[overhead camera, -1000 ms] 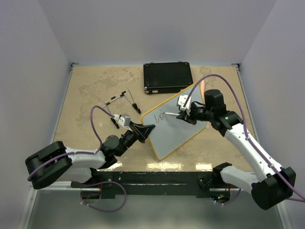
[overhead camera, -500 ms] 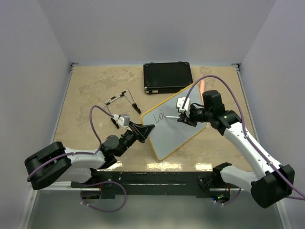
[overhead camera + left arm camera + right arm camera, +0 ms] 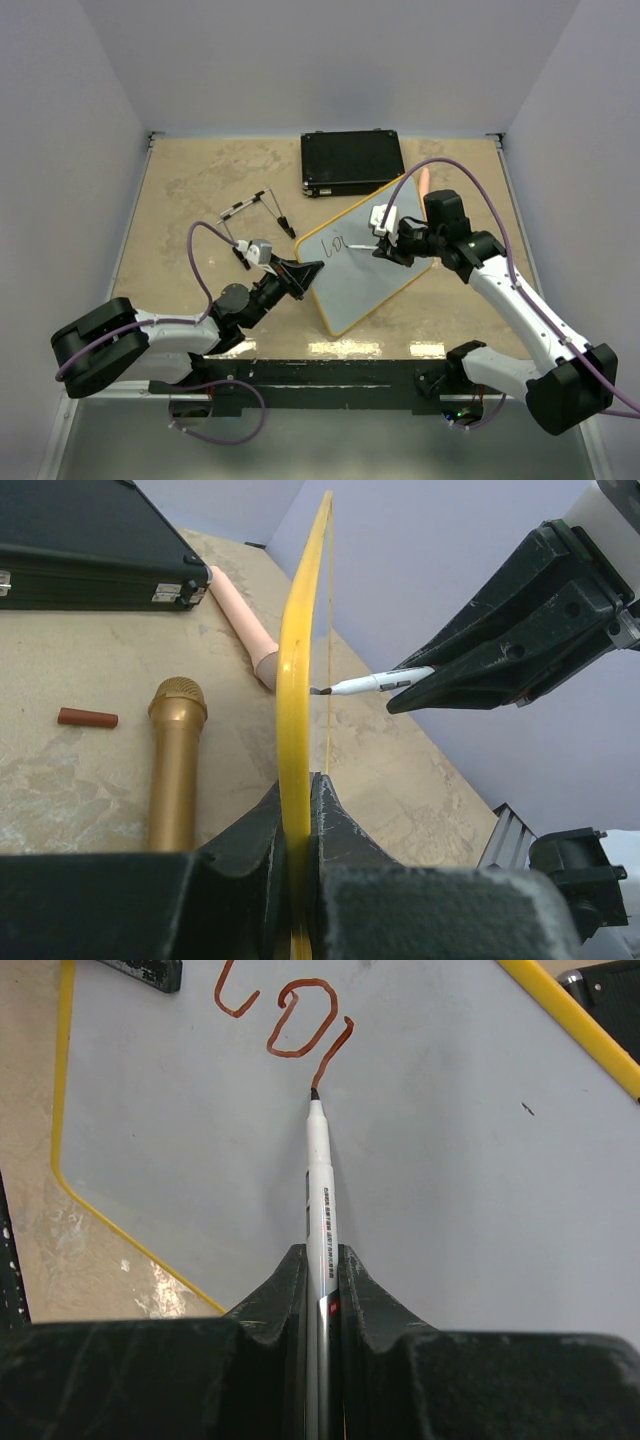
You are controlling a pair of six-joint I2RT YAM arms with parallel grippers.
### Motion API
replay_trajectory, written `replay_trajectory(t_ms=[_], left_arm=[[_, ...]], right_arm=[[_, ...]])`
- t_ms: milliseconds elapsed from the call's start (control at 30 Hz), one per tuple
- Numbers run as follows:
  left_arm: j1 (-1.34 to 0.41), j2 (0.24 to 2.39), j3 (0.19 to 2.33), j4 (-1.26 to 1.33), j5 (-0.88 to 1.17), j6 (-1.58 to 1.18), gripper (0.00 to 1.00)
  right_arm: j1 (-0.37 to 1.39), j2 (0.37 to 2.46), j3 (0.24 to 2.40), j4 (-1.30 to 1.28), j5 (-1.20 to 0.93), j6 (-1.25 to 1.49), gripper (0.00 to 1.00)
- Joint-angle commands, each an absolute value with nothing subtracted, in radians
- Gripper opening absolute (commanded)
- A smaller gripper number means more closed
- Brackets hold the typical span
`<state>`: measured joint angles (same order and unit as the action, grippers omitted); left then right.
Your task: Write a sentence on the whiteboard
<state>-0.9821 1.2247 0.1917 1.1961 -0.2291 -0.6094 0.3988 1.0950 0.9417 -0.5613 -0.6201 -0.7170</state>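
My left pincer [image 3: 305, 272] is pressed together on the thin yellow-orange frame of the whiteboard [image 3: 365, 270]. It pinches the board's left-hand edge with one finger [image 3: 262, 830] on each face. The board is held raised and tilted rather than flat. It sits right of the table's [image 3: 180, 190] middle, between the near edge and the black case [image 3: 352, 162] that lies against the far edge.

My right pincer [image 3: 385, 243] is shut tight on a white marker [image 3: 322, 1190]. The barrel is clamped between both fingers and sticks out straight ahead. Its dark tip touches the board's pale glossy face at the end of the last stroke.

The sentence [image 3: 285, 1022] is only a few reddish-brown strokes in the board's upper left part: a hooked line, a loop and a short rising stroke. I cannot tell which letter that last stroke is.

From my left wrist I see the board nearly edge-on. On the table on its far side from the marker lie a gold microphone [image 3: 175, 760], a small red cap [image 3: 87, 717] and a pink cylinder [image 3: 240, 615]. The cylinder's end runs behind the frame.

A thin bent frame with black tips lies left of the table's middle, well apart from the board.
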Motion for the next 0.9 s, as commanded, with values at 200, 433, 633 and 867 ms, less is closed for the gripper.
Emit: replay_trajectory(t_ms=[200, 433, 633, 867], left_arm=[[-0.983, 1.243, 0.181, 1.192, -0.190, -0.528, 0.00], [-0.983, 1.255, 0.181, 1.200, -0.187, -0.529, 0.00], [-0.983, 1.258, 0.178, 1.203, -0.190, -0.529, 0.00], [-0.982, 1.256, 0.178, 1.203, -0.192, -0.529, 0.00]], right_arm=[[0.399, 1.118, 1.014, -0.468, -0.537, -0.663, 0.00], [0.397, 1.103, 1.052, -0.456, -0.526, -0.650, 0.00], [0.394, 1.071, 1.057, -0.498, -0.584, -0.672, 0.00], [0.396, 1.028, 1.005, -0.580, -0.583, -0.730, 0.00]])
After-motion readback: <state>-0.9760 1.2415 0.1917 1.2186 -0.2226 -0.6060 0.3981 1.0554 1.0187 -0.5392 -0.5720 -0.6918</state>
